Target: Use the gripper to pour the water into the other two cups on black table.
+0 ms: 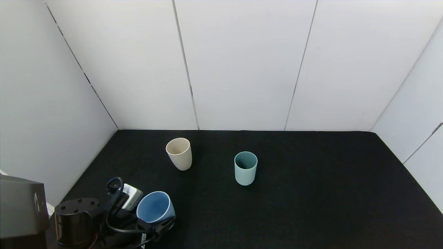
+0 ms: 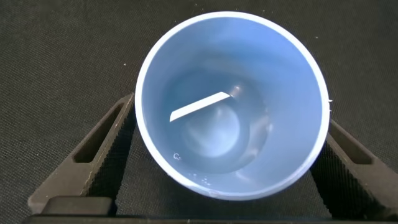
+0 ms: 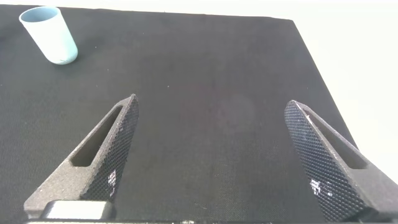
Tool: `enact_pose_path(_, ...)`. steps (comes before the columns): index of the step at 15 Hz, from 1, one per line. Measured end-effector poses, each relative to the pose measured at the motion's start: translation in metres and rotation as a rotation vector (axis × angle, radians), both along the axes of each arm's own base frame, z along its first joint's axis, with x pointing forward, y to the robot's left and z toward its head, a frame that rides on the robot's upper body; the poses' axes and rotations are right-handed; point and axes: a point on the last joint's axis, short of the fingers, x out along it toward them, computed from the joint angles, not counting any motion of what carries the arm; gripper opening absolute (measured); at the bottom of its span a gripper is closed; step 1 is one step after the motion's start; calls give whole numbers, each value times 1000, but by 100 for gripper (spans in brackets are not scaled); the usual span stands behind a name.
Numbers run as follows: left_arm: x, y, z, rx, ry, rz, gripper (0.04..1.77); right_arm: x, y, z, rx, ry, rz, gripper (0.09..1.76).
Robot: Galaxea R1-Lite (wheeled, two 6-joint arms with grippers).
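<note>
**Operator:** Report the status of the left pincer.

**Unit:** My left pincer (image 1: 157,224) is at the near left corner of the black worktop (image 1: 311,193). Its two fingers (image 2: 81,165) stand open on opposite sides of the light blue cup (image 1: 154,206), so it is about to close on that cup. In the head view the cup's mouth leans toward the left. In the left wrist view the blue cup (image 2: 232,106) fills most of the frame. Clear water lies in its bottom, with a bright reflection streak and small droplets on the inner wall.

**Operator:** Report the status of the right pincer.

**Unit:** My right pincer (image 3: 214,162) does not appear in the head view. The right wrist view shows its textured fingers (image 3: 99,155) spread wide apart with only bare worktop between them. It holds nothing.

**Operator:** Locate the receiving cups.

**Unit:** The beige cup (image 1: 179,153) stands upright on the worktop, farther away than the blue cup and slightly to its right. The teal cup (image 1: 245,168) stands upright to the right of the beige one, a little nearer to me. The two are well apart from each other and from the blue cup. The teal cup (image 3: 50,34) also appears far off in the right wrist view. I cannot tell whether either cup contains liquid.
</note>
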Motion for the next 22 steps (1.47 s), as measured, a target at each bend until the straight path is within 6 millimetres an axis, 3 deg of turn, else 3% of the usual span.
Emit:
enact_pose_path(1,0,0,0,-4,3,-9,171,0,0,0,0,0,0,171)
enact_pose_path(3,0,0,-1,-7,6,-14,135,0,0,0,0,0,0,171)
enact_pose_path(5,0,1,0,-8,5,-13,126,0,0,0,0,0,0,171)
enact_pose_path(12,1,2,2,-13,-10,-9,124,0,0,0,0,0,0,171)
enact_pose_path(17,21,7,16,-15,-114,23,124,0,0,0,0,0,0,171)
enact_pose_path(22,29,11,23,-16,-129,43,124,0,0,0,0,0,1,171)
